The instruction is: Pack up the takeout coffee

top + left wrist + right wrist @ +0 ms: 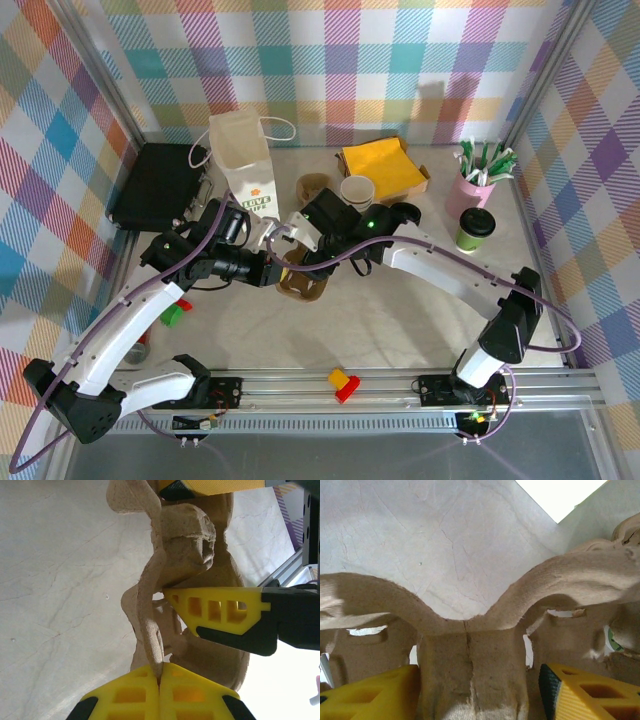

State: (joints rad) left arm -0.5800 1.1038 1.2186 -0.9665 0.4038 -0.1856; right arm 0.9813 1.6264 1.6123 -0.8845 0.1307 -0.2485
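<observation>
The pulp cup carrier [300, 287] is held up above the table, and both arms meet at it. The left gripper [160, 675] is pinched together on the carrier's thin outer wall, with its yellow fingertips pressed flat against each other and the cardboard edge caught between them. The right gripper [477, 690] comes in over the carrier from the far side. Its two fingers stand apart on either side of the carrier's raised central post. One finger lies close against the post and a gap shows at the other, so it has no grip on the post.

The takeout coffee [475, 230], a green cup with a black lid, stands upright well to the right of the carrier and slightly farther back. It is well apart from both grippers, and neither touches it. A pink cup of straws [478, 185] stands just behind the coffee.
</observation>
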